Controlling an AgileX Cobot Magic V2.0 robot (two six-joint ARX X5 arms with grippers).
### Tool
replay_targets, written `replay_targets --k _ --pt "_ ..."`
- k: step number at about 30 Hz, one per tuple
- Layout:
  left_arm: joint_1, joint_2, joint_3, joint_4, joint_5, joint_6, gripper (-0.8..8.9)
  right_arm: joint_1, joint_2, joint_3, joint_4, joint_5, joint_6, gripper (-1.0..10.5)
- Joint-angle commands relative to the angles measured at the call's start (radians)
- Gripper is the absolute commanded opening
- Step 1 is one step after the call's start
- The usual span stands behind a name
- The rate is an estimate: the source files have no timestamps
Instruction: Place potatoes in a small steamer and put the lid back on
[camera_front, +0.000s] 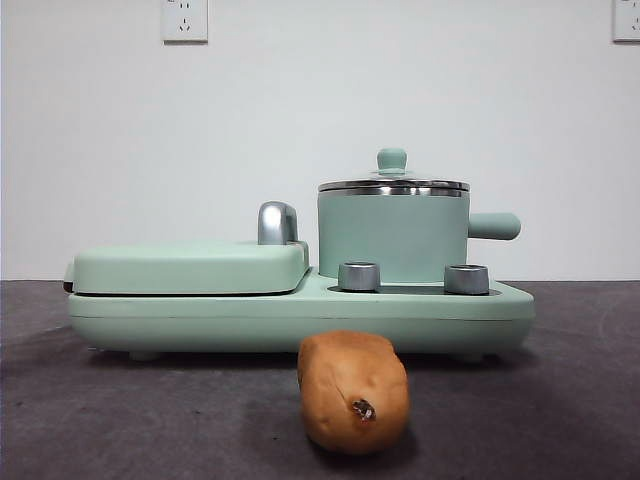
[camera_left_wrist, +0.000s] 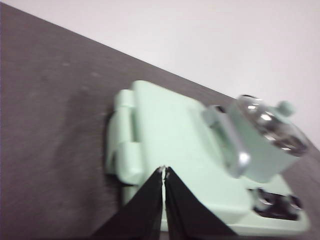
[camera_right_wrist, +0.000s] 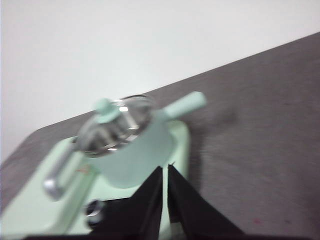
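Front view: lid (camera_front: 392, 183) seated on small steamer (camera_front: 392, 235), potato (camera_front: 354, 392) on table (camera_front: 560, 400). Both hands closed, empty. Next: remove lid.

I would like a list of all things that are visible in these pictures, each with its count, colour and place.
potato: 1, orange-brown with a dark spot, on the table in front of the cooker
pot: 1, mint green with a steel rim, on the cooker's right half, side handle pointing right
lid: 1, clear glass with a steel rim and green knob, on the pot
cooker: 1, mint green, across the middle of the table
griddle cover: 1, mint green, closed, on the cooker's left half, with a silver handle
dials: 2, silver, in front of the pot
table: 1, dark grey
wall sockets: 2, white, high on the wall
left gripper: 1, black, shut, above the griddle cover
right gripper: 1, black, shut, near the pot
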Motion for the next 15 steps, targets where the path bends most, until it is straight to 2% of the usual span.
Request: replay_targets --k 1,5,10,15 --pt "-0.013 0.079 0.107 -0.008 0.046 0.001 0.08 0.003 0.07 0.105 -0.03 -0.076 -0.043 0.1" --pt "-0.032 0.208 0.254 -0.059 0.121 0.021 0.08 0.003 0.173 0.251 -0.103 -0.153 -0.067 0.1" --pt "-0.06 0.349 0.411 -0.126 0.206 0.058 0.08 0.003 0.263 0.397 -0.157 -0.172 -0.099 0.1" --pt "-0.097 0.474 0.532 -0.18 0.282 0.09 0.08 0.003 0.336 0.493 -0.171 -0.273 -0.127 0.1"
